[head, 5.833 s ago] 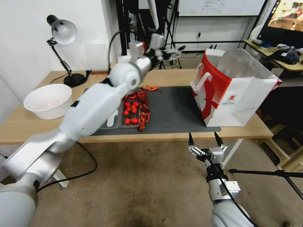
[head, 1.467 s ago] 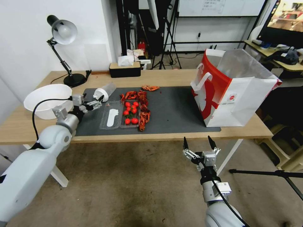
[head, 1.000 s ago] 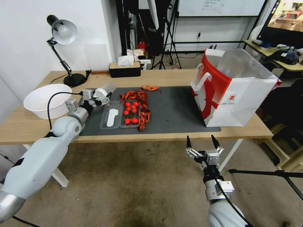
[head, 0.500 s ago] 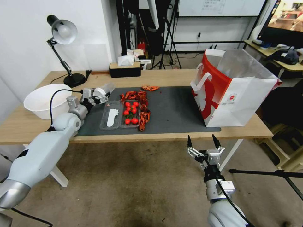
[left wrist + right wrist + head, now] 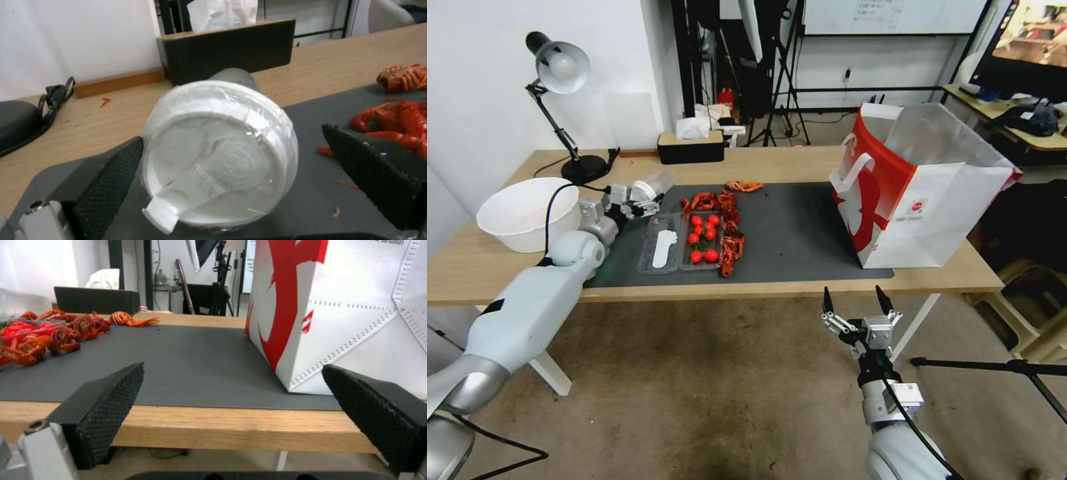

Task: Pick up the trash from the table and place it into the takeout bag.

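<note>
A clear plastic cup with a white lid [image 5: 652, 185] lies on its side at the back left corner of the dark mat [image 5: 800, 227] on the table [image 5: 800, 163]. My left gripper [image 5: 642, 202] is open and straddles the lid end. In the left wrist view the lid [image 5: 220, 153] sits between the pads [image 5: 111, 173]; one pad is against its rim and the other stands apart. The takeout bag [image 5: 920, 193] stands open at the table's right end. My right gripper [image 5: 857, 303] is held open in front of the table's front edge, a little above table-top height, facing the bag [image 5: 338, 306].
Red crayfish shells [image 5: 724, 220] and a clear tray of cherry tomatoes [image 5: 694, 243] lie on the mat beside the cup. A white bowl [image 5: 527, 213], a desk lamp [image 5: 560, 67] and a tissue box [image 5: 690, 147] stand at the left and back. The mat's middle is bare.
My left arm came down from high over the table's back and moved its open gripper forward around the cup's lid end. The right arm has barely shifted.
</note>
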Motion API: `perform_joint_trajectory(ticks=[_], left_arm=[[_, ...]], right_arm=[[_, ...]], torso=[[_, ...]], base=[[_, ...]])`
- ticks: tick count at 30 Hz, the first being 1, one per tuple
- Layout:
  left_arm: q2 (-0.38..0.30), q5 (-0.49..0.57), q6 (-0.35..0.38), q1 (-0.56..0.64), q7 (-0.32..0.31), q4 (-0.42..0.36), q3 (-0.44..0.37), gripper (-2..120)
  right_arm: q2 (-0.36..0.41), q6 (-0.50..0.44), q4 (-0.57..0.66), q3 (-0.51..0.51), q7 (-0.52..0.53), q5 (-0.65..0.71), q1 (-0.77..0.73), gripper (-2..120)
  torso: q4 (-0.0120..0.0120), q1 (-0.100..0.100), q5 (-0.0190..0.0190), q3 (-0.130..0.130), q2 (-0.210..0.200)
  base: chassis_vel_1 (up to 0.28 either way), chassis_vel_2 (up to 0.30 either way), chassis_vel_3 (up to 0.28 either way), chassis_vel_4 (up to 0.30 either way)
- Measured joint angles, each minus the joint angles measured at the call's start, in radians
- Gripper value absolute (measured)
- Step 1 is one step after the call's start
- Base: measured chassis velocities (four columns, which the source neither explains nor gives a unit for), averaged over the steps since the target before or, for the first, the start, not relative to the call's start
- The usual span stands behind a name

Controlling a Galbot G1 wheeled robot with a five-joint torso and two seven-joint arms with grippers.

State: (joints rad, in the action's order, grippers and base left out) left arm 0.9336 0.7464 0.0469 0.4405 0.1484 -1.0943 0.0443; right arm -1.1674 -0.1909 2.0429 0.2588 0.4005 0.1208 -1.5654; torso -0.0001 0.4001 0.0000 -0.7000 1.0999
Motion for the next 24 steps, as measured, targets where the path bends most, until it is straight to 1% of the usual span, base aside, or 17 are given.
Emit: perform_joint_trajectory(ticks=[5, 7, 9, 10, 11, 13, 14, 21, 24], left_arm=[[0.006, -0.017, 0.000, -0.007, -0.002, 0.017, 0.005, 98], [0.009, -0.026, 0.000, -0.009, -0.008, 0.022, 0.005, 88], [0.009, -0.028, 0.000, -0.009, -0.012, 0.023, 0.005, 86], [0.010, -0.033, -0.001, -0.010, -0.019, 0.025, 0.005, 80], [0.011, -0.035, -0.001, -0.011, -0.022, 0.026, 0.006, 76], [0.011, -0.036, -0.001, -0.012, -0.023, 0.027, 0.007, 74], [0.011, -0.036, -0.002, -0.014, -0.024, 0.027, 0.008, 71], [0.009, -0.036, -0.002, -0.013, -0.025, 0.021, 0.008, 70], [0.005, -0.035, -0.003, -0.002, -0.024, 0.000, -0.004, 70]], right_arm=[[0.000, 0.000, -0.001, 0.000, 0.000, 0.000, 0.003, 100], [-0.001, 0.000, -0.003, -0.001, 0.000, 0.000, 0.006, 100], [-0.001, 0.000, -0.004, -0.002, 0.000, 0.000, 0.006, 100], [-0.002, 0.000, -0.006, -0.004, 0.000, 0.000, 0.007, 100], [-0.002, 0.000, -0.007, -0.005, 0.000, 0.000, 0.008, 100], [-0.002, 0.001, -0.008, -0.005, 0.000, 0.000, 0.008, 100], [-0.003, 0.001, -0.008, -0.005, 0.000, 0.000, 0.009, 100], [-0.004, 0.001, -0.010, -0.006, 0.000, 0.000, 0.009, 100], [-0.004, 0.001, -0.011, -0.006, 0.000, 0.000, 0.009, 100]], torso=[[0.0002, 0.000, 0.0000, 0.000, 0.000], [0.0001, 0.000, -0.0001, 0.000, 0.000], [0.0001, 0.000, 0.0000, 0.000, 0.000], [0.0001, 0.000, 0.0000, 0.000, 0.000], [0.0001, 0.000, 0.0000, 0.000, 0.000], [0.0001, 0.000, 0.0000, 0.000, 0.000], [0.0000, 0.000, 0.0000, 0.000, 0.000], [0.0000, 0.000, 0.0000, 0.000, 0.000], [0.0000, 0.000, -0.0001, 0.000, 0.000]], base=[[0.000, 0.000, 0.000, 0.000], [0.000, 0.000, 0.000, 0.000], [0.000, 0.000, 0.000, 0.000], [0.000, 0.000, 0.000, 0.000], [0.000, 0.000, 0.000, 0.000], [0.000, 0.000, 0.000, 0.000], [0.000, 0.000, 0.000, 0.000], [0.000, 0.000, 0.000, 0.000], [0.000, 0.000, 0.000, 0.000]])
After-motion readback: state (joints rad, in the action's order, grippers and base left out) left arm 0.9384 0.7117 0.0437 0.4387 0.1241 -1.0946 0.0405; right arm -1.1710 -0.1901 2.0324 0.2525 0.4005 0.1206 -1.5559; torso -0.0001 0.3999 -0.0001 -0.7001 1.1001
